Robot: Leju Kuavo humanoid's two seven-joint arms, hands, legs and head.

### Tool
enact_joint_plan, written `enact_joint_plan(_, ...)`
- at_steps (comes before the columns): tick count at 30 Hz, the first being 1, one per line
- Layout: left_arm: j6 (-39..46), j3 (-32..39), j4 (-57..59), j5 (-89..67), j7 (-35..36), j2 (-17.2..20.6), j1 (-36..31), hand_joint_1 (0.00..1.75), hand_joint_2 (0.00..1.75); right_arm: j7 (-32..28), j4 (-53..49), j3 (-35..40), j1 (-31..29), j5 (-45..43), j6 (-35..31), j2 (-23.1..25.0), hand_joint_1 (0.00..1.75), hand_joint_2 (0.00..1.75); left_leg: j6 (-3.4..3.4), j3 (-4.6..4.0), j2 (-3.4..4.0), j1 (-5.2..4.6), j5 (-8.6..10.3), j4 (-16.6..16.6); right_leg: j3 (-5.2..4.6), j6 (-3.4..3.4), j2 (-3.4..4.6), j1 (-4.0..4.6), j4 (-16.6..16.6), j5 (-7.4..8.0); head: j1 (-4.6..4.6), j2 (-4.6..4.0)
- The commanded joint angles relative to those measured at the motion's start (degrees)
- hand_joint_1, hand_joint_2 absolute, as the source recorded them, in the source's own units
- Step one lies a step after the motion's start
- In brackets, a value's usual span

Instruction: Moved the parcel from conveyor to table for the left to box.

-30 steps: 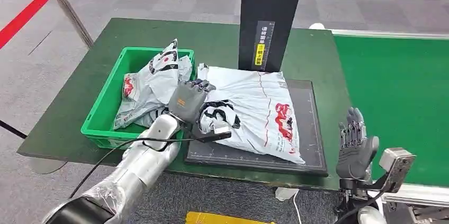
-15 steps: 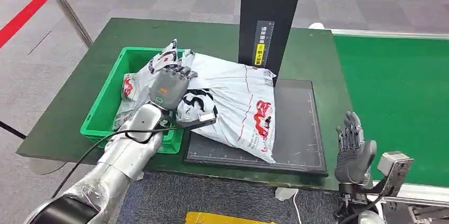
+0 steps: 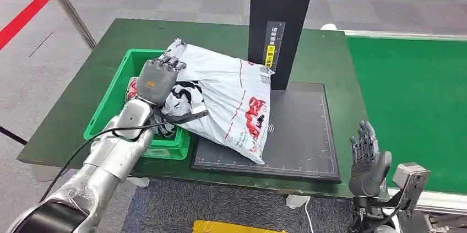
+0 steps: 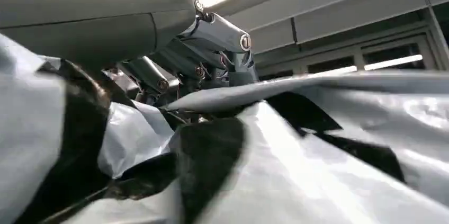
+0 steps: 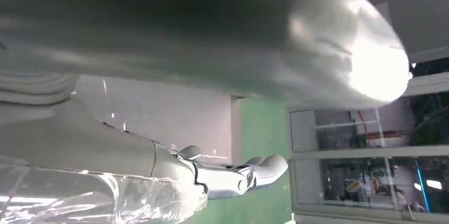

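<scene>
A large grey parcel bag [image 3: 226, 98] with red and black print hangs tilted, half over the green box [image 3: 113, 106] and half over the black scale plate [image 3: 300, 134]. My left hand [image 3: 156, 80] grips its upper left edge above the box; in the left wrist view the fingers [image 4: 212, 38] curl over the grey film [image 4: 317, 160]. Other grey bags [image 3: 132, 92] lie inside the box, mostly hidden by the hand and parcel. My right hand [image 3: 368, 161] stands upright with fingers apart near the table's front right corner, holding nothing.
A black scanner post [image 3: 278, 21] stands behind the plate, close to the parcel's far edge. The green conveyor belt [image 3: 413, 101] runs on the right. A red barrier strap and its post [image 3: 66, 7] stand at the far left of the green table [image 3: 71, 117].
My left hand has dragged the parcel left and up off the scale plate, now partly over the green box. The right hand has sunk slightly.
</scene>
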Motion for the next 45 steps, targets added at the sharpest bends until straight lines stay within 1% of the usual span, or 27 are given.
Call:
enact_joint_plan(1,-0.19,3.82,6.19,-0.47,0.59,2.63,-5.84,1.75,1.75,0.68,0.09,-2.88,0.28,-0.22,0.1,-0.39,0.0,0.0,-0.01,0.0,0.06,0.04,-0.01,0.01,0.0,-0.06,0.02,0.07,-0.01,0.02,0.0,0.0)
enact_joint_plan(4,1.97,8.48,9.31,-0.47,0.54,5.02,-6.63,1.75,1.75,1.27,-0.49,-3.25,1.44,-0.43,-0.37,0.05,0.0,0.0,-0.02,0.0,0.05,0.07,0.0,0.01,0.01,-0.08,-0.01,0.14,-0.03,0.02,-0.02,0.0)
enact_joint_plan(5,2.94,5.5,10.73,-0.47,2.78,7.13,-6.99,1.75,1.75,1.32,-0.2,-3.21,1.82,-0.61,-0.39,-0.06,0.0,0.0,-0.03,0.02,0.11,0.03,0.0,0.0,-0.01,-0.07,0.05,0.11,0.0,0.02,0.0,0.0)
enact_joint_plan(6,3.51,7.64,13.11,0.25,1.77,6.39,-7.09,1.75,1.75,1.25,0.53,-3.11,1.92,-0.94,-0.44,-0.12,0.0,0.0,-0.04,0.03,0.1,0.08,0.0,-0.01,0.02,-0.08,0.06,0.12,0.0,0.01,0.0,0.0)
enact_joint_plan(7,5.38,3.91,14.52,-0.47,5.33,8.34,-7.54,1.75,1.75,1.15,0.96,-2.85,2.01,-1.12,-0.32,-0.2,0.0,0.0,-0.05,0.07,0.21,0.12,-0.01,-0.05,0.02,-0.1,0.16,0.13,-0.03,0.02,0.0,0.0)
enact_joint_plan(8,5.26,-3.88,15.25,-0.47,11.86,11.27,-8.34,1.75,1.75,0.9,1.45,-2.56,1.96,-1.33,-0.33,-0.28,0.0,0.0,-0.05,0.17,0.24,0.15,0.0,-0.14,0.12,-0.12,0.17,0.16,-0.12,0.05,-0.02,0.0)
enact_joint_plan(9,5.93,-4.21,17.11,-0.47,13.41,10.89,-8.28,1.75,1.75,0.78,1.77,-2.14,2.03,-1.37,-0.37,-0.38,0.0,0.0,-0.1,0.2,0.34,0.14,0.0,-0.15,0.1,-0.15,0.28,0.15,-0.12,0.07,-0.02,0.0)
enact_joint_plan(10,5.99,-7.66,18.08,-0.47,15.8,11.99,-8.87,1.75,1.75,0.69,1.92,-1.92,2.06,-1.47,-0.44,-0.42,0.0,0.0,-0.13,0.1,0.34,0.13,-0.03,-0.07,-0.02,-0.21,0.28,0.15,-0.04,0.1,0.0,0.0)
enact_joint_plan(11,6.16,-7.77,18.2,-0.47,15.97,12.06,-8.7,1.75,1.75,0.67,1.97,-1.89,2.08,-1.48,-0.47,-0.38,0.0,0.0,-0.12,0.04,0.28,0.12,-0.03,-0.04,-0.07,-0.2,0.22,0.15,-0.02,0.08,-0.02,0.0)
enact_joint_plan(12,5.95,-5.8,20.31,-0.43,15.75,11.05,-8.8,1.75,1.75,0.76,2.37,-1.82,1.94,-1.73,-0.74,-0.34,0.0,0.0,-0.12,0.1,0.23,0.16,-0.01,-0.08,0.02,-0.21,0.16,0.2,-0.09,0.08,-0.02,0.0)
enact_joint_plan(13,5.79,-8.33,21.81,-0.47,17.12,12.19,-9.61,1.75,1.75,0.86,2.56,-1.76,2.07,-2.03,-0.67,-0.39,0.0,0.0,-0.12,0.11,0.31,0.15,-0.02,-0.08,-0.01,-0.22,0.22,0.21,-0.08,0.09,-0.02,0.0)
enact_joint_plan(14,6.29,-7.66,23.49,-0.47,17.81,12.1,-9.72,1.75,1.75,0.86,2.79,-1.59,2.26,-2.09,-0.53,-0.53,0.0,0.0,-0.13,0.12,0.28,0.14,0.01,-0.11,0.01,-0.22,0.19,0.24,-0.11,0.09,0.0,0.0)
enact_joint_plan(15,8.05,-3.99,24.79,-0.47,15.62,12.08,-9.54,1.75,1.75,0.83,3.09,-1.56,2.7,-2.24,-0.5,-0.77,0.0,0.0,-0.16,0.13,0.28,0.14,0.03,-0.13,0.01,-0.23,0.19,0.25,-0.11,0.09,-0.02,0.0)
enact_joint_plan(16,7.64,-4.44,25.72,-0.47,16.74,12.63,-9.81,1.75,1.75,0.79,3.38,-1.52,2.93,-2.37,-0.49,-1.0,0.0,0.0,-0.16,0.11,0.28,0.11,0.02,-0.1,0.01,-0.22,0.2,0.22,-0.06,0.07,0.0,0.0)
enact_joint_plan(17,8.11,-1.53,27.29,-0.47,14.95,12.27,-10.21,1.75,1.75,0.64,3.83,-1.32,3.09,-2.96,-0.65,-1.4,0.0,0.0,-0.16,0.18,0.27,0.14,0.03,-0.17,0.09,-0.23,0.18,0.25,-0.15,0.09,-0.02,0.0)
enact_joint_plan(20,8.01,-1.06,29.07,-0.47,14.51,12.81,-11.32,1.75,1.75,0.33,4.47,-1.22,3.45,-3.54,-0.77,-2.07,0.0,0.0,-0.17,0.08,0.37,0.14,-0.01,-0.06,-0.04,-0.27,0.28,0.28,-0.06,0.11,-0.02,0.0)
enact_joint_plan(26,7.95,-1.09,29.13,-0.47,14.49,12.6,-11.48,1.75,1.75,0.33,4.42,-1.14,3.32,-3.55,-0.75,-2.1,0.0,0.0,-0.19,-0.03,0.28,0.16,0.02,-0.03,-0.11,-0.28,0.19,0.29,-0.02,0.1,-0.02,0.0)
enact_joint_plan(28,6.73,0.33,30.33,-0.47,14.72,12.13,-12.18,1.75,1.75,0.43,4.25,-0.9,3.43,-4.03,-0.9,-2.05,0.0,0.0,-0.19,-0.03,0.27,0.16,0.02,-0.03,-0.1,-0.28,0.19,0.29,-0.03,0.11,0.0,0.0)
enact_joint_plan(32,4.95,4.77,34.4,-0.32,11.41,10.55,-13.64,1.75,1.75,0.78,4.02,0.43,3.73,-4.71,-1.52,-2.46,0.0,0.0,-0.2,-0.06,0.24,0.17,0.02,-0.01,-0.13,-0.28,0.17,0.3,0.0,0.1,0.0,0.0)
enact_joint_plan(34,5.15,5.55,35.13,-0.11,10.15,9.5,-12.9,1.75,1.75,0.84,3.79,0.66,3.85,-4.8,-1.78,-2.44,0.0,0.0,-0.2,0.0,0.23,0.15,0.04,-0.05,-0.07,-0.28,0.14,0.29,-0.04,0.1,0.0,0.0)
enact_joint_plan(35,5.56,6.47,35.59,-0.02,9.86,8.28,-11.94,1.75,1.75,0.97,3.64,0.95,3.8,-4.88,-1.97,-2.47,0.0,0.0,-0.19,0.07,0.17,0.15,0.07,-0.13,0.01,-0.28,0.07,0.29,-0.12,0.11,-0.02,0.0)
enact_joint_plan(36,5.56,6.47,35.59,-0.02,9.86,8.28,-11.94,1.75,1.75,0.97,3.64,0.95,3.8,-4.88,-1.97,-2.47,0.0,0.0,-0.2,0.06,0.19,0.11,0.06,-0.11,-0.01,-0.27,0.11,0.25,-0.08,0.1,0.0,0.0)
enact_joint_plan(37,5.57,6.31,35.93,-0.47,11.16,7.28,-10.57,1.75,1.75,1.13,3.3,1.24,4.09,-4.96,-1.99,-2.48,0.0,0.0,-0.19,0.1,0.18,0.13,0.07,-0.14,0.03,-0.27,0.08,0.26,-0.12,0.1,-0.02,0.0)
enact_joint_plan(41,5.2,6.72,35.96,-0.39,11.36,5.37,-8.51,1.75,1.75,1.56,3.26,1.53,4.01,-5.03,-2.2,-3.34,0.0,0.0,-0.19,0.12,0.15,0.09,0.08,-0.19,0.08,-0.25,0.06,0.24,-0.15,0.1,-0.02,0.0)
enact_joint_plan(43,4.04,6.27,35.86,-0.47,12.19,5.25,-8.44,1.75,1.75,1.8,3.98,1.61,3.17,-5.26,-2.17,-3.73,0.0,0.0,-0.18,0.1,0.19,0.08,0.07,-0.16,0.06,-0.25,0.1,0.2,-0.12,0.11,-0.02,0.0)
enact_joint_plan(44,4.02,6.58,35.85,-0.32,11.92,5.36,-8.22,1.75,1.75,1.91,4.09,1.62,2.77,-5.32,-2.17,-3.77,0.0,0.0,-0.17,0.1,0.11,0.11,0.08,-0.17,0.11,-0.25,-0.02,0.24,-0.19,0.12,0.0,0.0)
enact_joint_plan(45,3.89,7.1,35.85,0.02,11.42,5.4,-8.15,1.75,1.75,1.92,4.22,1.66,2.66,-5.33,-2.14,-3.78,0.0,0.0,-0.19,0.04,0.17,0.11,0.06,-0.11,0.02,-0.26,0.07,0.23,-0.1,0.12,-0.02,0.0)
